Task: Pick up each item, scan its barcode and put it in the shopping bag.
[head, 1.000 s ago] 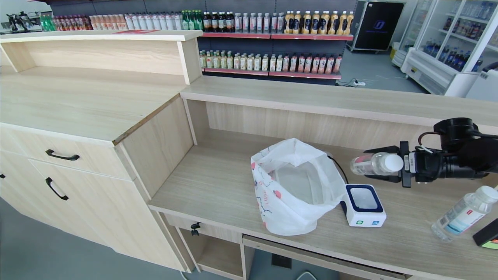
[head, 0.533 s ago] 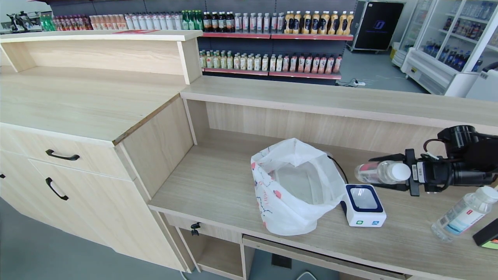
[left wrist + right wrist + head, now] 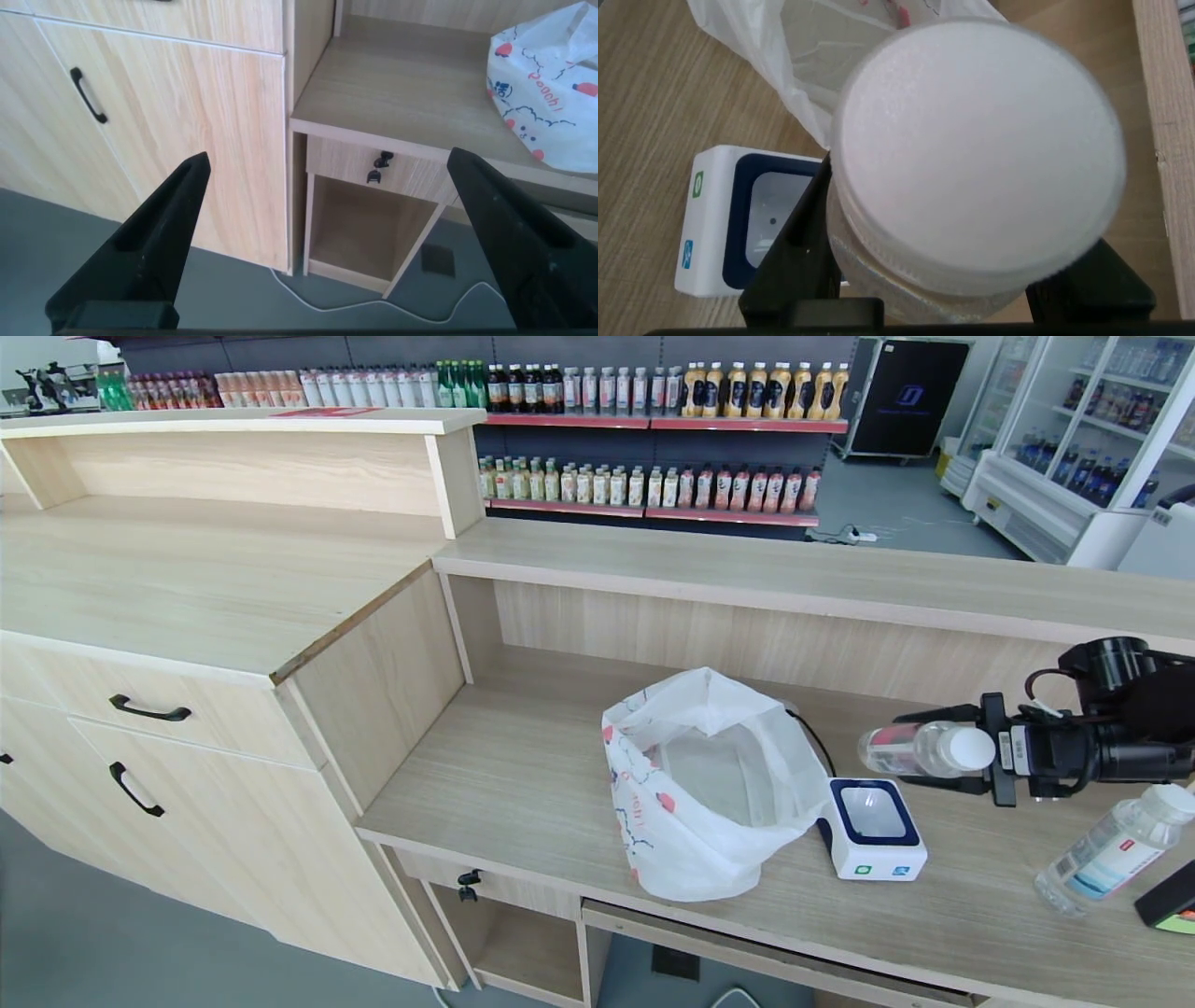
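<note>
Watching from the head view, the right end effector (image 3: 901, 749) has sunk and drifted a little away from the white printed plastic shopping bag (image 3: 709, 784) over the last second. It is clamped on a clear plastic bottle with a white cap and pink label (image 3: 920, 749), held lying flat. The bottle now hangs nearer above the far right side of the white barcode scanner with a dark blue window (image 3: 873, 826). The bag stands open, touching the scanner's other side. A second clear bottle with a blue label (image 3: 1111, 849) stands on the wooden tabletop (image 3: 523, 775), well off from the scanner. To me this looks like the scan in hand, with the bag drop to come.

From the left wrist, the left end effector (image 3: 329, 159) is spread wide and empty. It hangs off the tabletop's (image 3: 402, 84) front edge, beyond the bag (image 3: 547, 84) from the scanner.

From the right wrist, the bottle's cap (image 3: 976, 149) sits between the dark fingers of the end effector (image 3: 971, 280). The scanner (image 3: 747, 229) lies below and to one side, with the bag (image 3: 813, 56) just past it. The label may need more turning toward the window.
</note>
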Tool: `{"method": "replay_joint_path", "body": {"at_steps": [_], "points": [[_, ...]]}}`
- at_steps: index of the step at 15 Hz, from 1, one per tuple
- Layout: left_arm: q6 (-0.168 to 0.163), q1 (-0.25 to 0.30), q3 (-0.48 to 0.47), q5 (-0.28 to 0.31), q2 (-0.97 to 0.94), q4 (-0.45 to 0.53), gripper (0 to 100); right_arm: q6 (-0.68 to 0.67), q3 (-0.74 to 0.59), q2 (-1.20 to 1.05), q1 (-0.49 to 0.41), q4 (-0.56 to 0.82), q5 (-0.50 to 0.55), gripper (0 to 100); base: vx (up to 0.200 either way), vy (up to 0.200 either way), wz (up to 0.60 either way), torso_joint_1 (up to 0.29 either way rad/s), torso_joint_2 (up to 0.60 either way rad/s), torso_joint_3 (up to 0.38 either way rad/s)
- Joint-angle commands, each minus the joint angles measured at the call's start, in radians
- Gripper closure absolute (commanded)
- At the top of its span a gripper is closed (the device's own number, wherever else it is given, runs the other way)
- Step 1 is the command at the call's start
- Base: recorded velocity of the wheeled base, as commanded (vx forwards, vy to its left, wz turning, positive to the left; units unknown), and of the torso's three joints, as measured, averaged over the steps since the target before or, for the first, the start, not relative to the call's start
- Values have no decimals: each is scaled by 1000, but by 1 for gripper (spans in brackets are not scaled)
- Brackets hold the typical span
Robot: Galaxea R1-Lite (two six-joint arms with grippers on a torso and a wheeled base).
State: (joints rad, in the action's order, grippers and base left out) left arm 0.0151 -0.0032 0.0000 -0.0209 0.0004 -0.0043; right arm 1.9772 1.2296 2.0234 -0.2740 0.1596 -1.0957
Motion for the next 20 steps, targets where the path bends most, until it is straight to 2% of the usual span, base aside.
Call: {"method": "replay_joint_path", "body": {"at_steps": [1, 16, 20], "points": [[0, 0, 0, -1, 0, 0, 0, 17, 11, 1, 1, 28, -6, 100, 0, 0, 0, 0, 0, 0], [0, 0, 0, -1, 0, 0, 0, 153, 47, -54, -19, 235, -39, 100, 0, 0, 0, 0, 0, 0], [0, 0, 0, -1, 0, 0, 0, 252, 48, -45, -27, 301, -39, 100, 0, 0, 0, 0, 0, 0]]}}
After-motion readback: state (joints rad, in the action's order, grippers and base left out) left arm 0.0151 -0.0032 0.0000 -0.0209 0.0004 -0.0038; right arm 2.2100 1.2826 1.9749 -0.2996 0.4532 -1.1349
